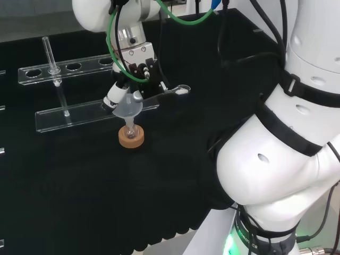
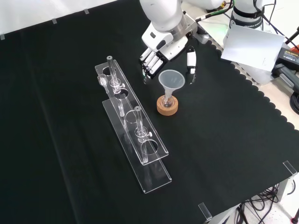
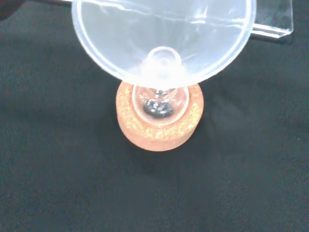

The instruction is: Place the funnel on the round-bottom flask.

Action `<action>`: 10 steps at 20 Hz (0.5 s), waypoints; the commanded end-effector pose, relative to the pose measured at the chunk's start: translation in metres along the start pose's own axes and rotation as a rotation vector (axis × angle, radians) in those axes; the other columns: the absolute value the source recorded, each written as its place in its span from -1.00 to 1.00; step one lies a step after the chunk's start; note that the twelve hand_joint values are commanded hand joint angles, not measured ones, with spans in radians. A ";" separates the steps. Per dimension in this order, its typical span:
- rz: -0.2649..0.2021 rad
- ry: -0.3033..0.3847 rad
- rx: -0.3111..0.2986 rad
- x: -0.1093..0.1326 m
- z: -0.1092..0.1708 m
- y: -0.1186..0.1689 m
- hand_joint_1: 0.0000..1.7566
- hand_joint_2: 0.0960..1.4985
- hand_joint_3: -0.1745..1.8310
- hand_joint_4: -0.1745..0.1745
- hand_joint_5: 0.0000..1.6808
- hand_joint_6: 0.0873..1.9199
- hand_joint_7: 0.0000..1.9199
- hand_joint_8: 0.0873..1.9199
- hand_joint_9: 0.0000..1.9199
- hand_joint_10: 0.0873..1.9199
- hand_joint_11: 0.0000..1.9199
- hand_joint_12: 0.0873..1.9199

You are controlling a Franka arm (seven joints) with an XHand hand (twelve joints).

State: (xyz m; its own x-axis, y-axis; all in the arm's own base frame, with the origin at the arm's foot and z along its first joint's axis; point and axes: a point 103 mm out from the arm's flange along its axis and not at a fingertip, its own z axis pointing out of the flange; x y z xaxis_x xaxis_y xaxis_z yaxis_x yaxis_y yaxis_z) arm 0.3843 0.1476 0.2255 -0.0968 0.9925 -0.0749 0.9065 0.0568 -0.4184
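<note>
The arm (image 1: 287,159) is glossy white, built of fat rounded links with black bands at the joints (a green light glows at its base). Green cables (image 1: 114,48) loop down to the hand (image 2: 161,49), whose white shell carries black-and-white fingers (image 2: 150,63).

In your wrist view the funnel (image 3: 161,41) cone is cut off by the frame edge, and it hides the neck of the round-bottom flask (image 3: 159,104). In your head view the hand covers part of the funnel. Whether any finger touches the funnel rim cannot be told.
</note>
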 end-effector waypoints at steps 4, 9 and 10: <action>0.040 -0.005 -0.095 -0.044 -0.028 -0.010 -0.39 -0.13 -0.43 -0.33 -0.61 -1.00 -0.93 -0.28 -0.69 -0.25 -0.86 0.51; 0.059 -0.002 -0.102 -0.064 -0.038 -0.014 -0.38 -0.13 -0.43 -0.34 -0.58 -1.00 -0.89 -0.28 -0.66 -0.26 -0.84 0.50; 0.059 -0.009 -0.107 -0.066 -0.040 -0.014 -0.37 -0.12 -0.43 -0.34 -0.58 -1.00 -0.89 -0.28 -0.65 -0.27 -0.84 0.49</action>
State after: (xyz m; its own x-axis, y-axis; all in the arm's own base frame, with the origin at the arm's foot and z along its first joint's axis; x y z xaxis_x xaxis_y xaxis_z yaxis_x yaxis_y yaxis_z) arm 0.3919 0.1108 0.2616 -0.0627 0.9939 -0.0912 0.9439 0.0294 -0.3288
